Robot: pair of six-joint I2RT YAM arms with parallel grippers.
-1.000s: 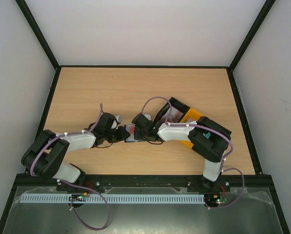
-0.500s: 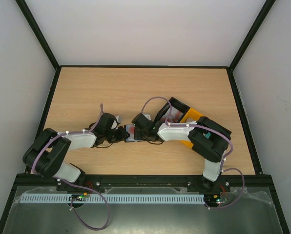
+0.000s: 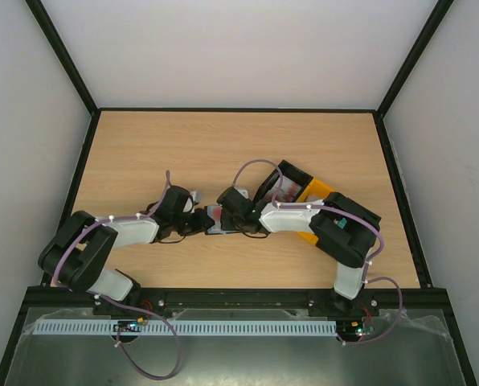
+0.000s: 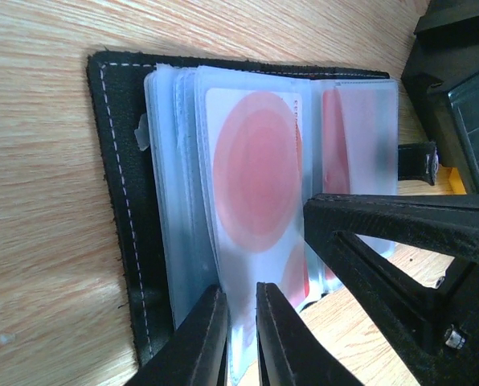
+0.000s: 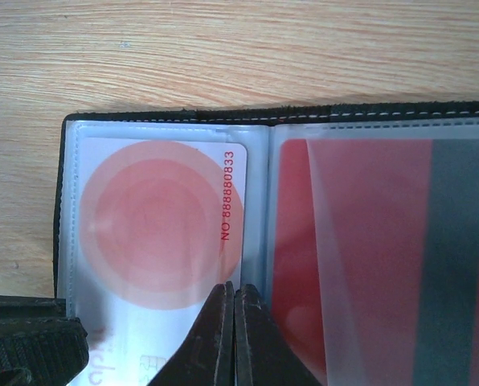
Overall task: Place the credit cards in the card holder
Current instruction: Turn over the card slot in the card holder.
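Observation:
The black card holder (image 3: 214, 219) lies open on the table between my two grippers, its clear sleeves (image 4: 171, 161) fanned out. A red-and-white credit card (image 5: 155, 225) sits inside one sleeve, and it also shows in the left wrist view (image 4: 255, 177). A red card with a dark stripe (image 5: 368, 265) lies under the sleeve on the other side. My left gripper (image 4: 239, 289) is shut on the lower edge of a clear sleeve. My right gripper (image 5: 234, 288) is shut with nothing between its fingers, and its tips rest on the sleeves at the holder's fold.
Joined black (image 3: 281, 183) and yellow (image 3: 316, 193) bins stand just behind the right arm. The black bin's corner (image 4: 464, 72) shows beyond the holder in the left wrist view. My right gripper's body (image 4: 400, 241) crosses close beside my left fingers. Bare wood surrounds the holder.
The left arm's elbow has shifted very slightly. The holder and both grippers stay where they were.

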